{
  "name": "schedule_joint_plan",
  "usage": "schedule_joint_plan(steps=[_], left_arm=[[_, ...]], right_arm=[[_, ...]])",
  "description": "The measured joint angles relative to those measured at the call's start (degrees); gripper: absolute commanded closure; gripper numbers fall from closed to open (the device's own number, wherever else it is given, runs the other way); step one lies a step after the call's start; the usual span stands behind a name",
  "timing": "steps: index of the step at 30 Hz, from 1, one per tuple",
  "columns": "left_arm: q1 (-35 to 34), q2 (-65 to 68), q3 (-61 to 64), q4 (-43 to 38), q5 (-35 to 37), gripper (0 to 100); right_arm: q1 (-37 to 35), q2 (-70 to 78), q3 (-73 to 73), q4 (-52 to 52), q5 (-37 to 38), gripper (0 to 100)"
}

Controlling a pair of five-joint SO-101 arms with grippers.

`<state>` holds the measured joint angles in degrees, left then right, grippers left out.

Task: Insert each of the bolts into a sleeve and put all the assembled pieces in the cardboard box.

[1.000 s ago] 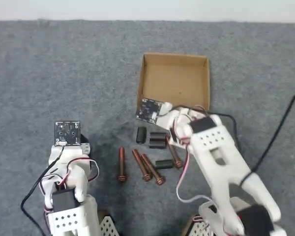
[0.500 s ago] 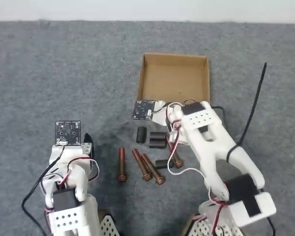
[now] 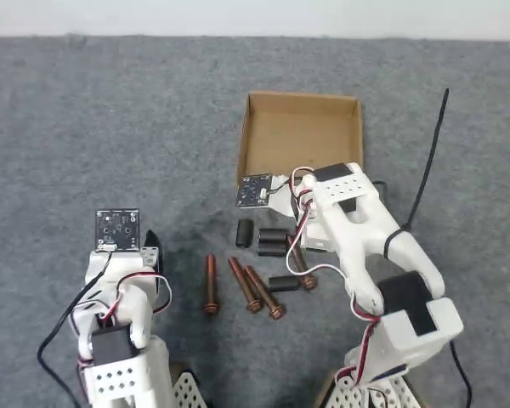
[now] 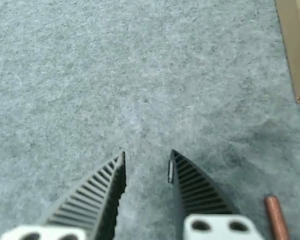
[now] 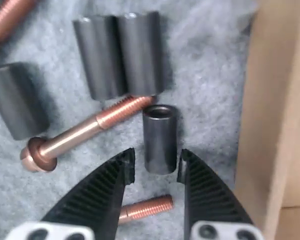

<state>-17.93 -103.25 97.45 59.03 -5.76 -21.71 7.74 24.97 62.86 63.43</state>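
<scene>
Sleeve [image 5: 160, 137] mid-frame just below box [image 3: 302, 127], between jaws of open right gripper [image 5: 156, 154], ungripped; pick step, calling next for a square close clear of adjacent bolt [image 5: 75, 135]; left gripper [image 4: 147, 165] open too.

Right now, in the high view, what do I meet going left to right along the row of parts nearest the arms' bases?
First the leftmost bolt → second bolt → third bolt → lone sleeve → fourth bolt.
</scene>
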Motion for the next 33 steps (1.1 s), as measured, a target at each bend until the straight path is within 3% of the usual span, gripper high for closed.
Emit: schedule_joint_plan(steps=[11, 15, 20, 26, 33], left_arm=[[0.0, 0.0, 0.0, 0.0, 0.0, 86], [0.0, 0.0, 0.0, 0.0, 0.0, 86], [0.0, 0.0, 0.0, 0.0, 0.0, 86], [0.0, 0.0, 0.0, 0.0, -0.09, 86], [0.0, 0.0, 0.0, 0.0, -0.09, 86]], right_arm=[[0.7, 7.38, -5.45, 0.18, 0.09, 87.6], [0.79, 8.44, -6.77, 0.18, 0.09, 99.8], [1.14, 8.7, -7.65, 0.09, -0.7, 99.5], [2.81, 7.12, -7.65, 0.09, -7.74, 99.2], [10.64, -3.34, -6.24, 1.49, -24.0, 99.2]])
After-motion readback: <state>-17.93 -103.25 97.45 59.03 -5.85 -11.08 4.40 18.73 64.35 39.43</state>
